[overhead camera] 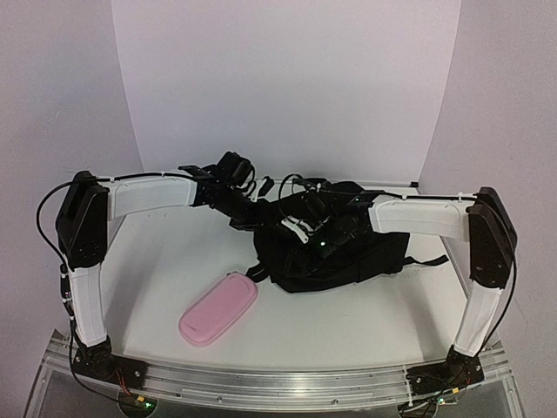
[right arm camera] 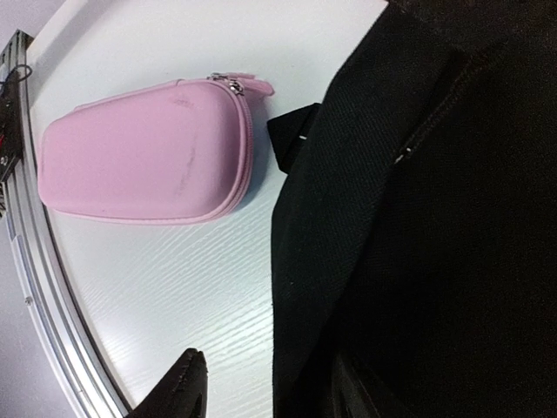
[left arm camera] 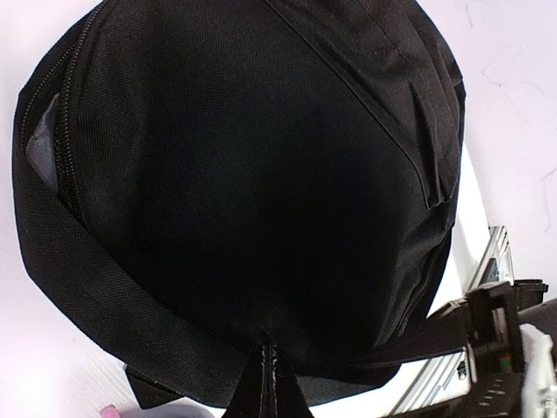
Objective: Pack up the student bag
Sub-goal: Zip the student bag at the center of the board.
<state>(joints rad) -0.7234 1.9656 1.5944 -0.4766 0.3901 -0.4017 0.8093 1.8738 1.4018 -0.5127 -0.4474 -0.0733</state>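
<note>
Shows a large soft black fabric backpack slumped mid-table, toward the back of a white table. Catches the left gripper clenched tight against the bag's lower edge; any pinched fabric impossible to confirm. Finds the right gripper released, jaws astride a fabric edge, near finger clear of it. Probably opening the bag: best to bite deep into the fold, pull apart gently, and spare the pink oblong zip pencil case just beside. No brand, label or legible writing anywhere.
</note>
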